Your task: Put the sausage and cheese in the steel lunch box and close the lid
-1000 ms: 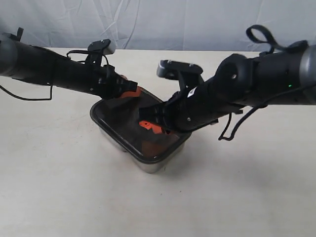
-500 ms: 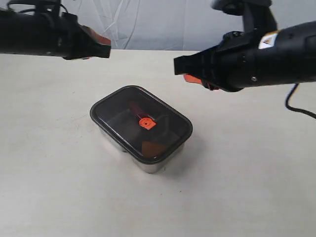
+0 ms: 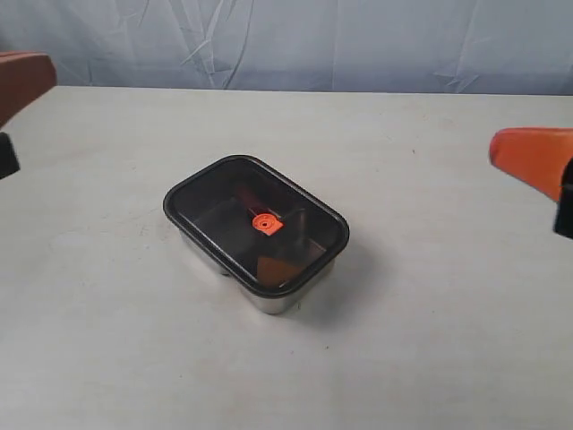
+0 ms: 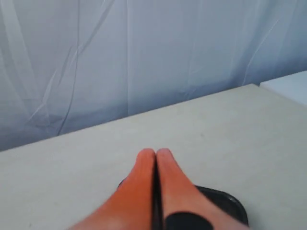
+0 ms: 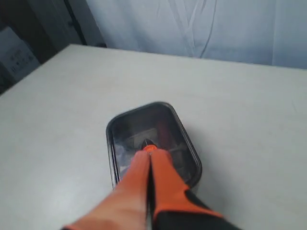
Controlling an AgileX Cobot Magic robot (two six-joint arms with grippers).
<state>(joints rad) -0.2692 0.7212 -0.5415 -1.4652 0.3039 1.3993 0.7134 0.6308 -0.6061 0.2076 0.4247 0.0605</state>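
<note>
The steel lunch box (image 3: 271,301) sits mid-table with the dark smoky lid (image 3: 213,208) seated on it, orange valve (image 3: 265,223) at its centre. Through the lid a dark red shape, the sausage (image 3: 245,196), and an orange-brown wedge, the cheese (image 3: 273,267), show faintly. My left gripper (image 3: 40,76) is raised at the far left edge, shut and empty (image 4: 156,152), well away from the lid. My right gripper (image 3: 506,150) is at the far right edge, also shut and empty (image 5: 150,149), pointing at the lid (image 5: 125,128) from a distance.
The pale table (image 3: 430,340) surrounds the box on all sides. A blue-grey cloth backdrop (image 3: 313,40) hangs behind the far edge. Dark furniture (image 5: 29,33) stands beyond one table corner in the right wrist view.
Both arms have lifted off the lid and drawn back to the left and right edges of the exterior view. The lidded box has stayed in place.
</note>
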